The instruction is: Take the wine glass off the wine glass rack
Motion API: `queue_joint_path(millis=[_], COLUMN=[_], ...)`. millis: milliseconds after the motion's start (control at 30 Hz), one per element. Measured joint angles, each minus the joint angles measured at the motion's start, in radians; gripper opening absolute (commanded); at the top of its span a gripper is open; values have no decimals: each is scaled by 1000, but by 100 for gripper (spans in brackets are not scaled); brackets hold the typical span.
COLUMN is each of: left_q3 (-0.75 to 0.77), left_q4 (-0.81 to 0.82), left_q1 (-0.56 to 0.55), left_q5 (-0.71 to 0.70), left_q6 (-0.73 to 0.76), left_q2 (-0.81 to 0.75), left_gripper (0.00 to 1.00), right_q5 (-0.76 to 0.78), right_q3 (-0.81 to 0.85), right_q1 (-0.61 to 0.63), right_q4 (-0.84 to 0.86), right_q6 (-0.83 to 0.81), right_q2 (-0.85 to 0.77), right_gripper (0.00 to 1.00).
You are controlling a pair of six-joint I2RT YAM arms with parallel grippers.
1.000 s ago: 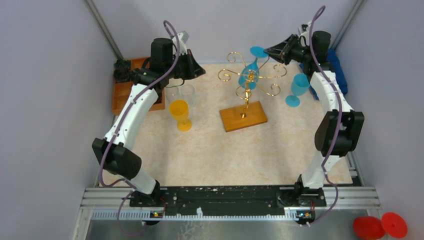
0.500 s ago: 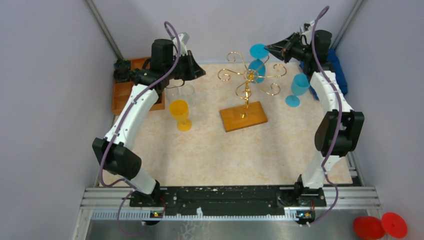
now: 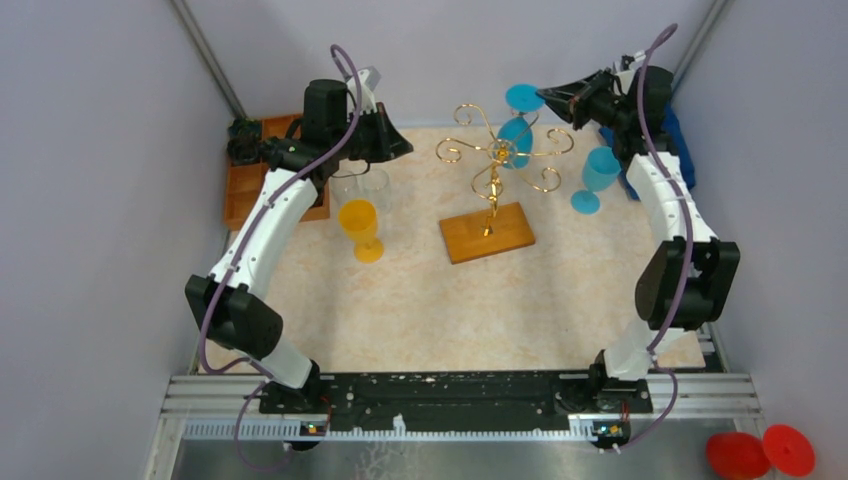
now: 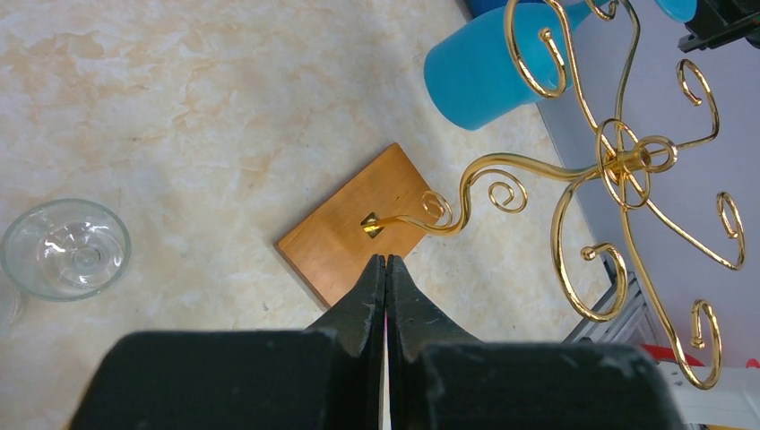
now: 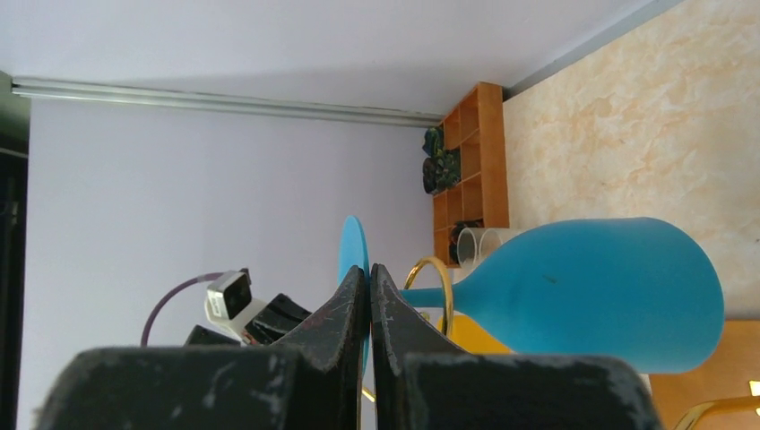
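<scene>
No legible text, label, brand or number in any view. All visible surfaces look plain. Nothing to transcribe.

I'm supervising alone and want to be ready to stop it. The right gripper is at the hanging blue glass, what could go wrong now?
The right gripper pinches the hanging blue glass by the edge of its foot, and its thin stem sits in a wire loop of the rack; a skewed pull could drag or tip the rack. The bowl might swing or slip. The standing blue glass is close by and could be knocked.
</scene>
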Motion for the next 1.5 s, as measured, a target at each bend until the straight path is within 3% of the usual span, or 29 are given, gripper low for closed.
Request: queue_joint_path(millis=[1067,1500], left_q3=[-3,-3], left_q4=[12,20], left_q1=[0,0], left_q5=[22,30], left_q6=[-5,-21], left_q2=[-2,-2], left_gripper=[1,0], right_q5=[15,-17], right_q3=[-179,-170], right_q1=[-58,2], right_q4=[12,15], right_q6=[8,-8], right_q2=[-153,-186], right_gripper=[0,0])
